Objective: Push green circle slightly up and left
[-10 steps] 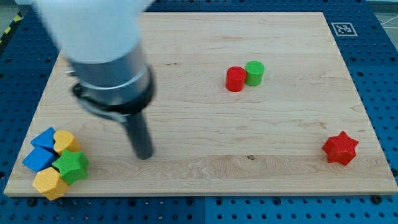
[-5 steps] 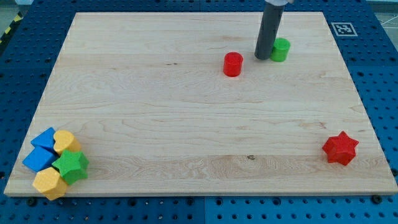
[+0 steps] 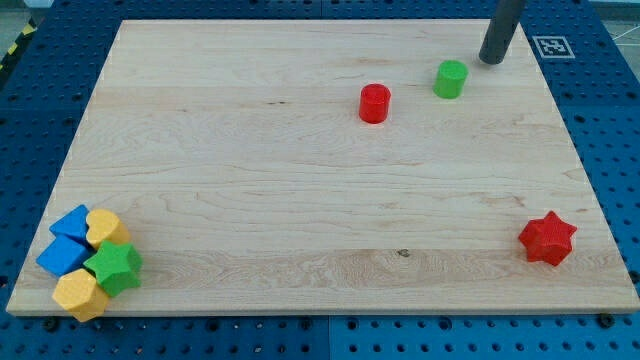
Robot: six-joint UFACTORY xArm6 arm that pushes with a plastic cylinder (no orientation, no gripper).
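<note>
The green circle (image 3: 450, 79) stands on the wooden board near the view's top right. The red circle (image 3: 375, 103) stands to its lower left, apart from it. My tip (image 3: 491, 60) is up and to the right of the green circle, a short gap away and not touching it.
A red star (image 3: 547, 238) lies at the view's lower right. A cluster sits at the lower left corner: a blue block (image 3: 66, 243), a yellow heart (image 3: 105, 227), a green star (image 3: 115, 266) and a yellow block (image 3: 80, 293). A fiducial tag (image 3: 552, 46) is at the top right.
My tip moved from the lower left to the green circle's left side, then to its upper right. The green circle shifted up and right, away from the red circle.
</note>
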